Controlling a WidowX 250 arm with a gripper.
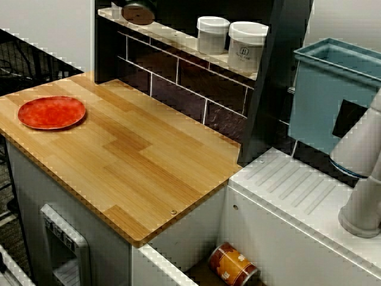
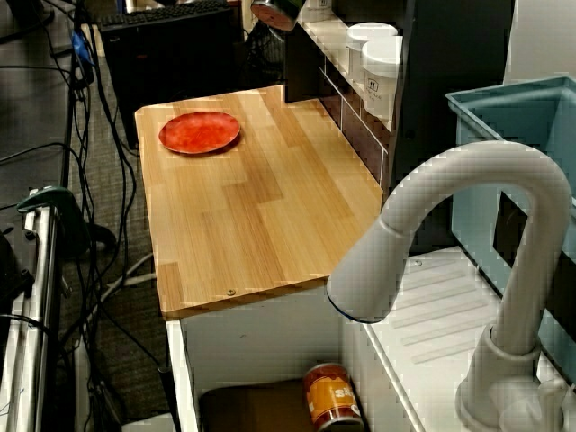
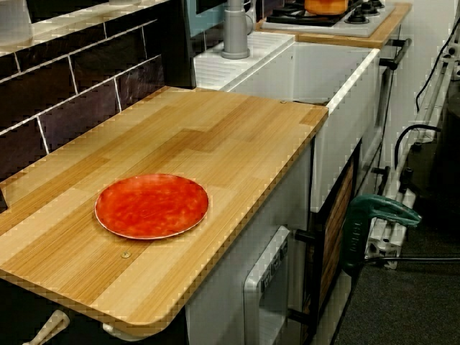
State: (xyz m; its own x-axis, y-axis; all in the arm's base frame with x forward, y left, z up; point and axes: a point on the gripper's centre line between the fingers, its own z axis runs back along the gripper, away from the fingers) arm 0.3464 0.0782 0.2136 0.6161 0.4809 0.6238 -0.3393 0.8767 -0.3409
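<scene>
Wooden counter bears a red plate; end effector unseen, its grip state untellable.

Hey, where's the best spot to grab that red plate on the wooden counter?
Probably its rim: the red plate lies flat and shallow on the wooden counter, so pinch the edge nearest the counter's front, coming from above at a slant.

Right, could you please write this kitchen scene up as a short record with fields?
gripper: not in view
worktop: light wood
red plate: flat on the worktop, at the end away from the sink
can: lying on its side in the sink basin
shelf: left jar and right jar, both white, side by side
faucet: white, curved, by the sink
</scene>
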